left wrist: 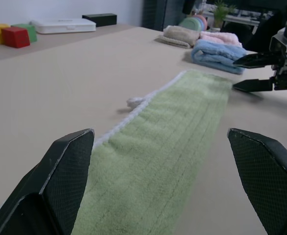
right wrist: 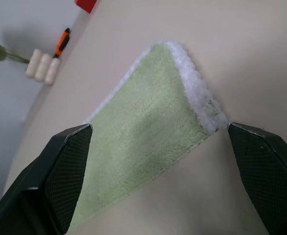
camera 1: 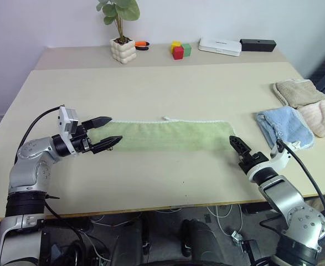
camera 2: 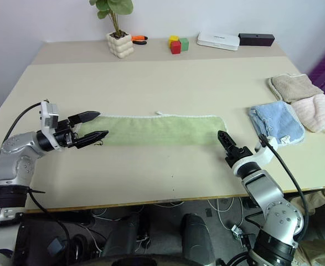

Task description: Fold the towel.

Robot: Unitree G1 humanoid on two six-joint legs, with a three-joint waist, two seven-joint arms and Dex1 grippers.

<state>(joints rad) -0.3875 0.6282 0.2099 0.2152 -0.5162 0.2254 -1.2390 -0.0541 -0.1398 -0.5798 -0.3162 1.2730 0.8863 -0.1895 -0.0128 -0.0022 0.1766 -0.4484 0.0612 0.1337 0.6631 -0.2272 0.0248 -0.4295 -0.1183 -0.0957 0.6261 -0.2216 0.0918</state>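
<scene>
Towel (camera 1: pixel 168 134) flat between two spread tools (camera 1: pixel 103 133) (camera 1: pixel 238 147), blue towel (camera 1: pixel 284 124) near right one

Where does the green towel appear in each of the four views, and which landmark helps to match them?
Left eye view: the green towel lies as a long strip mid-table, between both grippers.
Right eye view: same strip, centre.
Left wrist view: runs away from the lower centre.
Right wrist view: one end, centre.
Shared landmark: the red block.
</scene>
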